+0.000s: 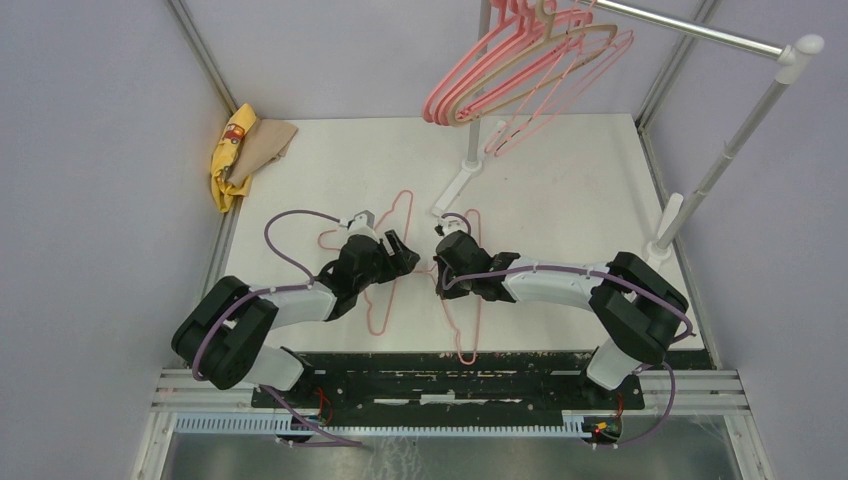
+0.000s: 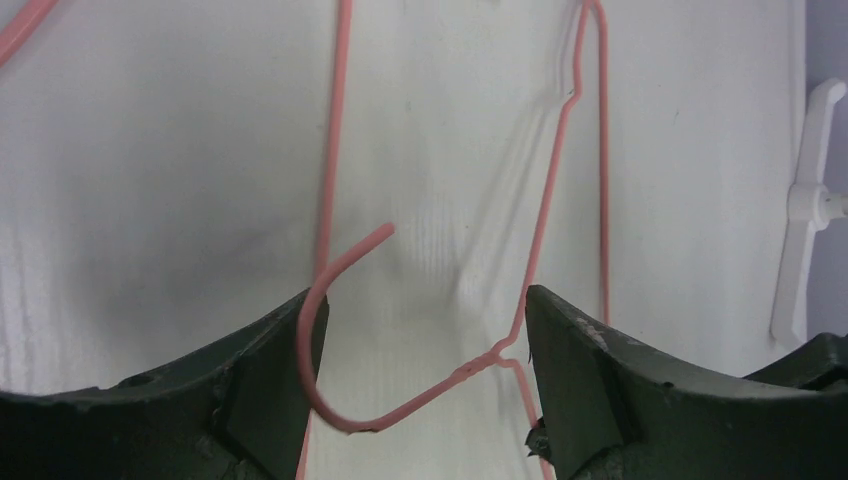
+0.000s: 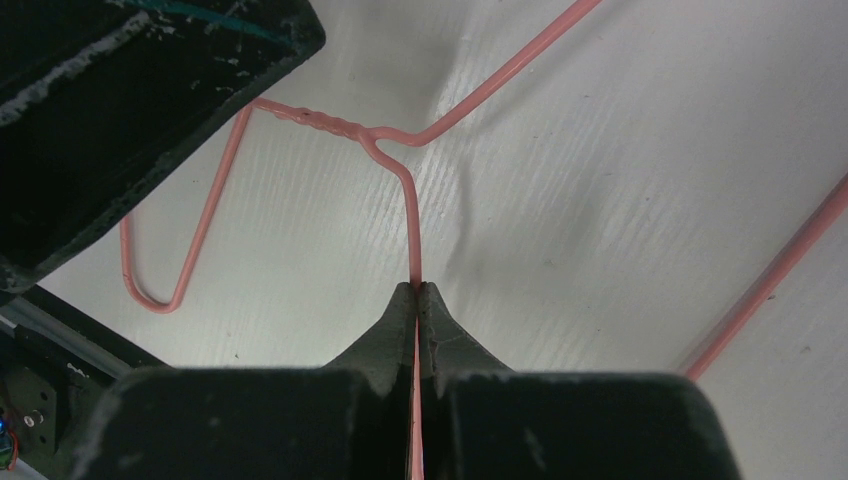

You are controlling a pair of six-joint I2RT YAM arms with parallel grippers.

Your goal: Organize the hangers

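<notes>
The thin pink wire hanger (image 3: 395, 170) lies at mid-tabletop (image 1: 580, 220), pickup in hand; the right claw (image 3: 417, 292) is clamped on its wire beside the neck; the left claw (image 2: 422, 300) stands wide around its hook (image 2: 325, 300); we judge the next move calls for closing the left claw on the hook.

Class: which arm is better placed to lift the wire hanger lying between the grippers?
Right. The right gripper is shut on the wire hanger just below its neck. The left gripper is only open around its hook, gripping nothing.
</notes>
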